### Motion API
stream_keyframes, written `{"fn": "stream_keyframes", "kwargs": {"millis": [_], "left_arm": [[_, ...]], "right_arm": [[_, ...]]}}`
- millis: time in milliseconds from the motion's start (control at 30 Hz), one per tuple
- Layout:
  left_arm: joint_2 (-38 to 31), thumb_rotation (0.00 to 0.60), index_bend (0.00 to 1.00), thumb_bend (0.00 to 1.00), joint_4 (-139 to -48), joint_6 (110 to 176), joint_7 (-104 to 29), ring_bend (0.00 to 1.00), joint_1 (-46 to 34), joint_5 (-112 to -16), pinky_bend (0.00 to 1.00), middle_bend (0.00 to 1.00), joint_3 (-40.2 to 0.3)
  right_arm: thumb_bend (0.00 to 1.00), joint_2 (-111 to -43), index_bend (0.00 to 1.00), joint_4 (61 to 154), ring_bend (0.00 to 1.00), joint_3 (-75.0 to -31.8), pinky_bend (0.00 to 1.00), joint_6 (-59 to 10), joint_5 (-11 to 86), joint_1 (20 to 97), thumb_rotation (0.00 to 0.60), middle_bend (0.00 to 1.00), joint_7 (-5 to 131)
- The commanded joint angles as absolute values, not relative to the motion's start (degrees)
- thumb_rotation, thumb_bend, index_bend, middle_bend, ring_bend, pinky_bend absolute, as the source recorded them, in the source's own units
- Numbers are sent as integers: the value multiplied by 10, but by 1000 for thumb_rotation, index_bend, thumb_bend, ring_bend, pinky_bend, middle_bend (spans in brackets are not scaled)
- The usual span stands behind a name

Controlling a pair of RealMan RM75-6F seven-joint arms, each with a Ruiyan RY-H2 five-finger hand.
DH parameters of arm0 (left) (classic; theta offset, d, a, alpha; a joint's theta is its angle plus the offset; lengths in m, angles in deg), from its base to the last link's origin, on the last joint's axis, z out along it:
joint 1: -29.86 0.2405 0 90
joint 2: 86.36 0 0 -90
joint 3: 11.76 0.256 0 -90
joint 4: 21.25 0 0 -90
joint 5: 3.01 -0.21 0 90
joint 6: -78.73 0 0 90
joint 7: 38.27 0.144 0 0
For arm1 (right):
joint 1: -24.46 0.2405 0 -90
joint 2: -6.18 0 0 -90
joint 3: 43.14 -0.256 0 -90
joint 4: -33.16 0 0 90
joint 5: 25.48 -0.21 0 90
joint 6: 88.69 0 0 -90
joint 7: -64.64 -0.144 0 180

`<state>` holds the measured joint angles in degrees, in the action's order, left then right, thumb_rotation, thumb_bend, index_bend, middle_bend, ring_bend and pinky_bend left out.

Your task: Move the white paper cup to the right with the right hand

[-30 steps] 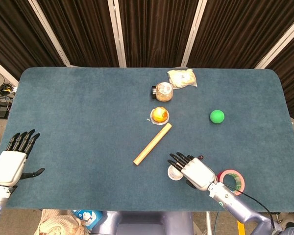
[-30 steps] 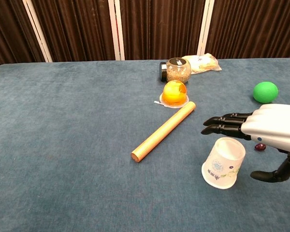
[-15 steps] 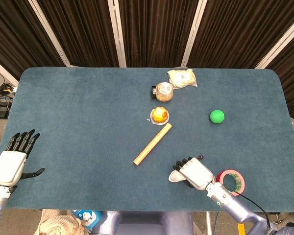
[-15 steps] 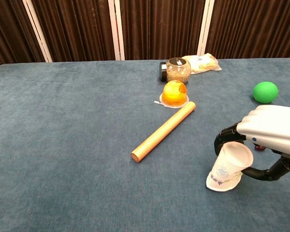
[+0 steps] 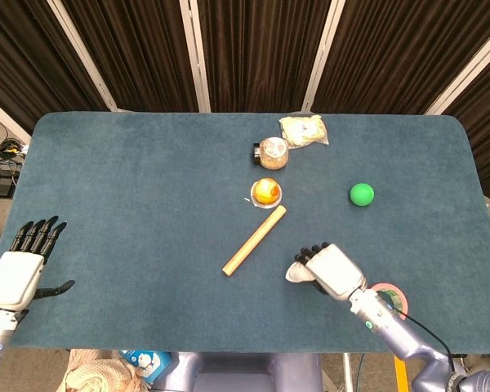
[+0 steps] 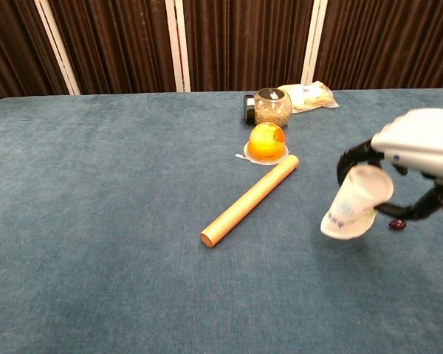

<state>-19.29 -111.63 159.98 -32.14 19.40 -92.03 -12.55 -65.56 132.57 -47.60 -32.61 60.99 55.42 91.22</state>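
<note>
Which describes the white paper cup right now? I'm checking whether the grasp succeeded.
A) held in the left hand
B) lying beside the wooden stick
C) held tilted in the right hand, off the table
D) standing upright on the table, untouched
C: in the chest view the right hand grips the white paper cup, which hangs tilted above the table.

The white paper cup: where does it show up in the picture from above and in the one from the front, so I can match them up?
Head view: the white paper cup is low and right of middle, mostly hidden under the right hand that holds it.
Chest view: the cup is at the right, tilted and lifted off the table in that hand.
Shared landmark: the wooden rod, just left of the cup in both.
</note>
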Motion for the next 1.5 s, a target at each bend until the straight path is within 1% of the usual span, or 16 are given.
{"fn": "stream_keyframes", "kwargs": {"millis": [33, 167, 333, 533, 833, 1233, 1267, 1300, 1333, 1367, 1400, 1500], "left_arm": [[-193, 600, 0, 0, -1116, 1600, -322, 0, 194, -920, 0, 0, -126], [-193, 600, 0, 0, -1117, 1599, -322, 0, 194, -919, 0, 0, -125], [-192, 600, 0, 0, -1118, 1600, -319, 0, 194, -921, 0, 0, -125], [-192, 600, 0, 0, -1119, 1598, -318, 0, 194, -917, 0, 0, -125], [-192, 600, 0, 0, -1120, 1598, -317, 0, 194, -917, 0, 0, -125], [-192, 600, 0, 0, -1118, 1601, -321, 0, 194, -920, 0, 0, -125], [-191, 600, 0, 0, -1117, 1601, -321, 0, 194, -921, 0, 0, -125], [-192, 600, 0, 0, -1117, 1601, -322, 0, 194, -921, 0, 0, -125], [-192, 600, 0, 0, -1117, 1600, -322, 0, 194, -920, 0, 0, -125], [-191, 600, 0, 0, -1117, 1600, -322, 0, 194, -920, 0, 0, -125], [-191, 600, 0, 0, -1117, 1600, -322, 0, 194, -920, 0, 0, -125], [-191, 600, 0, 0, -1117, 1600, -321, 0, 194, -920, 0, 0, -125]], "right_arm": [[458, -638, 413, 1324, 436, -495, 517, -315, 584, 555, 600, 383, 910], [458, -621, 413, 1326, 436, -504, 517, -303, 570, 552, 600, 383, 892], [459, -617, 413, 1320, 436, -501, 516, -303, 559, 551, 600, 383, 876], [458, -625, 413, 1308, 435, -486, 517, -322, 544, 554, 600, 383, 875], [459, -648, 413, 1284, 435, -460, 517, -329, 539, 546, 600, 383, 875], [458, -672, 409, 1241, 435, -456, 517, -320, 540, 546, 600, 383, 863], [458, -673, 382, 1238, 433, -455, 515, -322, 537, 546, 600, 382, 865], [459, -674, 329, 1235, 421, -453, 501, -326, 532, 546, 600, 372, 867], [459, -674, 255, 1233, 395, -452, 469, -330, 526, 546, 600, 350, 872], [459, -673, 203, 1233, 372, -450, 441, -334, 521, 546, 600, 328, 877], [458, -672, 134, 1233, 333, -448, 398, -338, 513, 546, 600, 288, 885], [458, -671, 23, 1236, 254, -446, 322, -338, 499, 545, 600, 196, 910]]}}
